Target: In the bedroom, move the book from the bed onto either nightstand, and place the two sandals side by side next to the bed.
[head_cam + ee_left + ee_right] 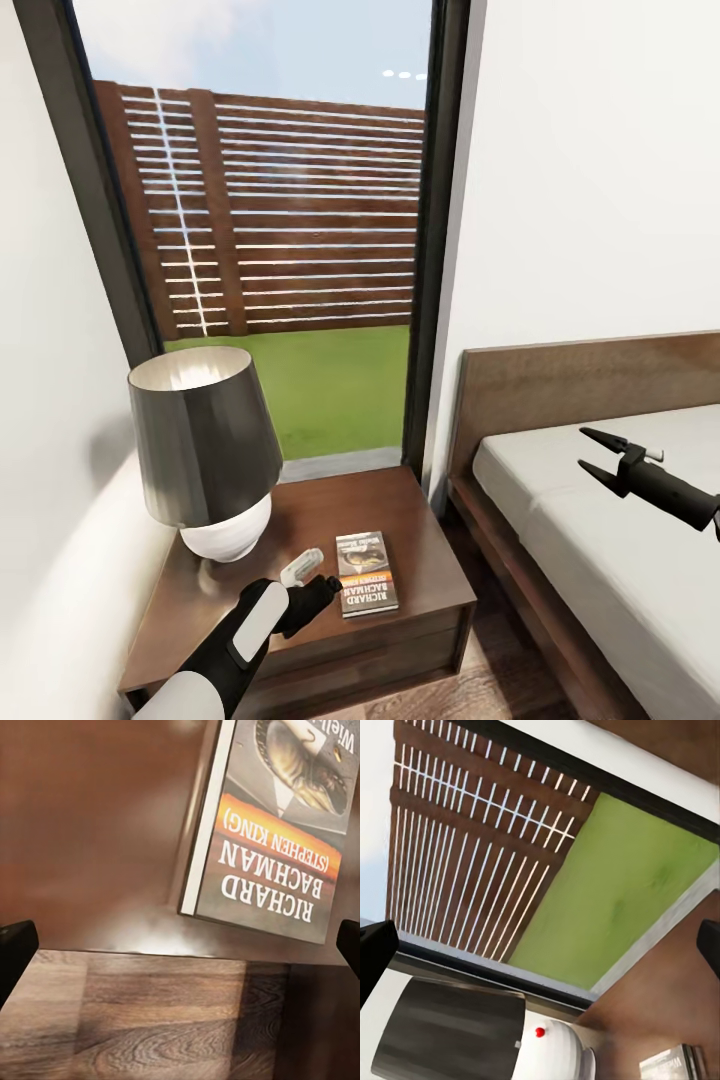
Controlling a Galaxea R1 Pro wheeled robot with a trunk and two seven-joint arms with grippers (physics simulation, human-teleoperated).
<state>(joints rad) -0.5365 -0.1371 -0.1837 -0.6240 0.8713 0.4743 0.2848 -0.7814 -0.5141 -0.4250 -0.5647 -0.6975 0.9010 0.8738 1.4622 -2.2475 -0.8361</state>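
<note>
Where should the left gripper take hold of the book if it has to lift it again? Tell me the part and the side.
Probably the front-left corner of the book, nearest the left gripper. It lies flat on the nightstand, so no face offers a pinch; its edges do. Come in low from the stand's front, one finger over the cover, one worked under.

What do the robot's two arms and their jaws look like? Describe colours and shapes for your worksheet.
The left arm has a white shell over black joints, ending in a black left gripper with a pale grey attachment. The right arm is matte black and cylindrical; its right gripper has two slim, pointed black jaws.
</note>
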